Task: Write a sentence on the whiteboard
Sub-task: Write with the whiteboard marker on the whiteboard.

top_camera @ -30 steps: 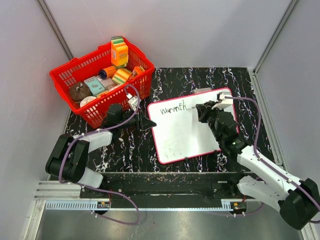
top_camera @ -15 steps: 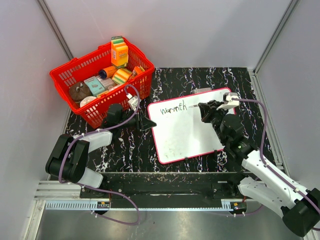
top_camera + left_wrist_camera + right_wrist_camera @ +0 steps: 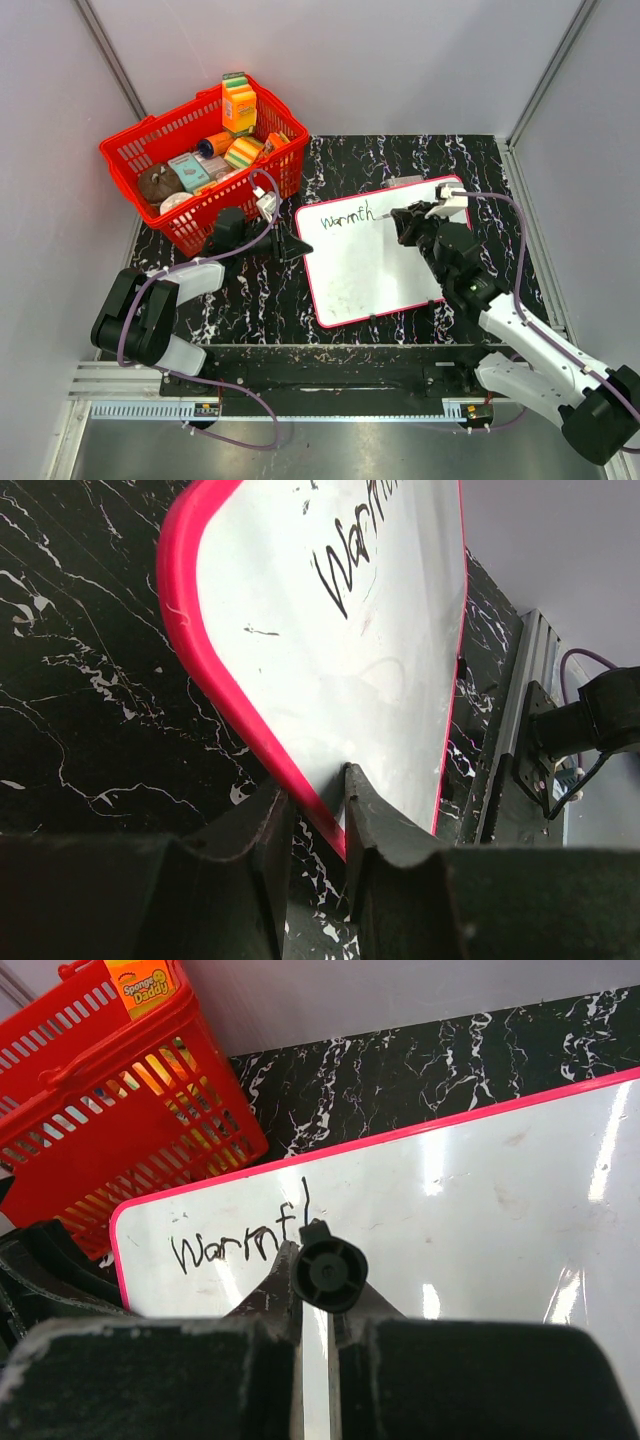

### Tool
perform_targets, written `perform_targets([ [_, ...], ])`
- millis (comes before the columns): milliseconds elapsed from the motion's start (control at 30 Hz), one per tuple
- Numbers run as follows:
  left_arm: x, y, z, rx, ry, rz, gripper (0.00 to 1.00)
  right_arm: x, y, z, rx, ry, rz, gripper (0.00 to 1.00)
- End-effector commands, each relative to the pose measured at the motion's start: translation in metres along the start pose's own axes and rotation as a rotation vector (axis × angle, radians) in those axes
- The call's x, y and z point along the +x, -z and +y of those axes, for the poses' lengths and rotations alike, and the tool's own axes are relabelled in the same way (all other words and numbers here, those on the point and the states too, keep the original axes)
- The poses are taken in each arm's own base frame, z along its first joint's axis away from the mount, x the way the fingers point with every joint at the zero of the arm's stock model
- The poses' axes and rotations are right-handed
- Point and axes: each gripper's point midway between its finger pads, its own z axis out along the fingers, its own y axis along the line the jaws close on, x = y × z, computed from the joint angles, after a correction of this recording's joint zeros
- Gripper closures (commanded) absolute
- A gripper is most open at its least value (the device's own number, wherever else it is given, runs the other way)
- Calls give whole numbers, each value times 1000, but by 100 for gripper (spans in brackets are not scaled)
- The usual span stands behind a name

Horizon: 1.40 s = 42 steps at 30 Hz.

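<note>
The whiteboard (image 3: 380, 265) lies tilted on the black marbled table, white with a red-pink frame. Black handwriting (image 3: 345, 215) runs along its top left. My left gripper (image 3: 293, 245) is shut on the board's left frame edge; in the left wrist view the fingers (image 3: 265, 820) straddle the red rim of the whiteboard (image 3: 350, 630). My right gripper (image 3: 405, 222) is shut on a black marker (image 3: 328, 1272), whose tip touches the whiteboard (image 3: 480, 1200) right after the last letter of the handwriting (image 3: 235, 1245).
A red basket (image 3: 200, 165) full of groceries stands at the back left, close to the board's top-left corner; its wall (image 3: 100, 1090) also shows in the right wrist view. A metal rail (image 3: 300, 385) runs along the near edge. Grey walls close in the sides.
The right wrist swung a little to the right and came back to the end of the written word. The left arm and the board have not moved.
</note>
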Motion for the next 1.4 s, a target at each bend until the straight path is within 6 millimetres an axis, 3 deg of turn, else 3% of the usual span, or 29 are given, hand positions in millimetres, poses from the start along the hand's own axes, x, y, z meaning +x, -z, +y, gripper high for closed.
perform_targets([
  [0, -3, -4, 4, -29, -125, 2, 100, -31, -3, 14, -33, 9, -53, 100],
  [500, -3, -5, 3, -22, -123, 4, 100, -53, -9, -13, 94, 46, -76, 100],
  [700, -2, -5, 2, -19, -124, 4, 100, -48, -19, -24, 127, 33, -56, 100],
  [1033, -2, -5, 2, -19, -123, 5, 100, -51, -29, -23, 121, 28, -65, 100],
  [1367, -2, -5, 1, -16, -124, 4, 100, -38, -38, -36, 163, 16, -52, 100],
])
